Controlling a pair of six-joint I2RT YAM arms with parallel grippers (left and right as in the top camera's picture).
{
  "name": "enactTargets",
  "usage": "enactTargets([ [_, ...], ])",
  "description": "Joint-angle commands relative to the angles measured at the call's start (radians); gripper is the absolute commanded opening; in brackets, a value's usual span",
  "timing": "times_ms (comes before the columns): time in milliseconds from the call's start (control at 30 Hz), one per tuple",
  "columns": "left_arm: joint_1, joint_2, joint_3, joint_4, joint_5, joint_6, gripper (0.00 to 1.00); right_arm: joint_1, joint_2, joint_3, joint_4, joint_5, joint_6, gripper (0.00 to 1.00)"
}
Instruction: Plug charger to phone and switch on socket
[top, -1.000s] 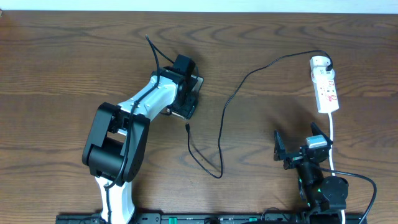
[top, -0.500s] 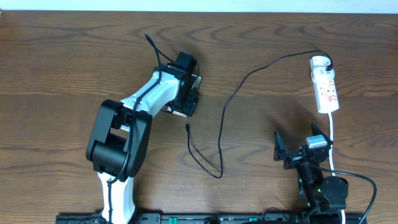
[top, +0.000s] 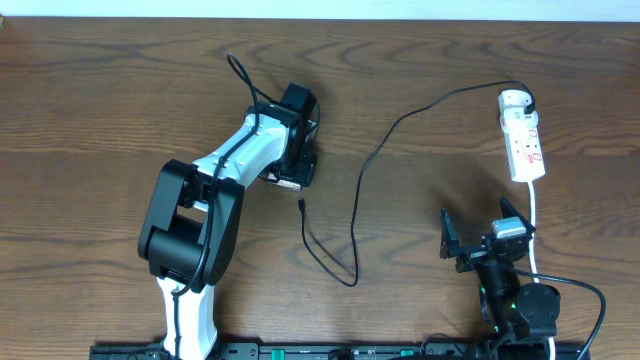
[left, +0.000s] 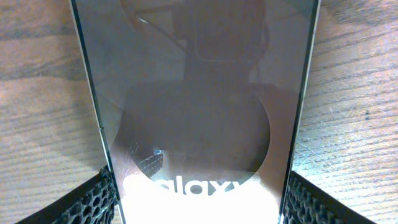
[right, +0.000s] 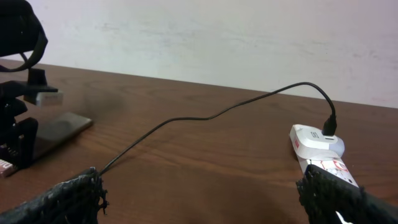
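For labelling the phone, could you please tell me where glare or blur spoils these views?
Left wrist: the phone mirrors a dark shape, and glare bleaches its bottom part. Overhead: evenly lit and sharp. Right wrist: the socket reads clearly, with no glare.

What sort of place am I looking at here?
Likely a robotics test bench: a left arm and right arm mounted at the edge of a wooden table, a plain pale wall behind, with a phone, charger and socket.
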Motion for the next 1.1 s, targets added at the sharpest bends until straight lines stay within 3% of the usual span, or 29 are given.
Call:
enactTargets([
  [0,0.002,-0.046,0.034,-0.014,-0.023,-0.083,0.49,-0.005,-0.006,-0.002,-0.003,0.001,-0.002,0.99],
  [400,0.002,-0.145,0.047,-0.017,-0.023,-0.251,0.45,-0.005,-0.006,-0.002,-0.003,0.001,-0.002,0.99],
  [967,0.000,-0.139,0.044,-0.040,-0.023,-0.251,0.45,-0.005,-0.006,-0.002,-0.003,0.001,-0.002,0.99],
  [1067,0.000,-0.132,0.044,-0.040,-0.023,-0.251,0.45,-0.005,-0.006,-0.002,0.006,0.092,-0.047,0.99],
])
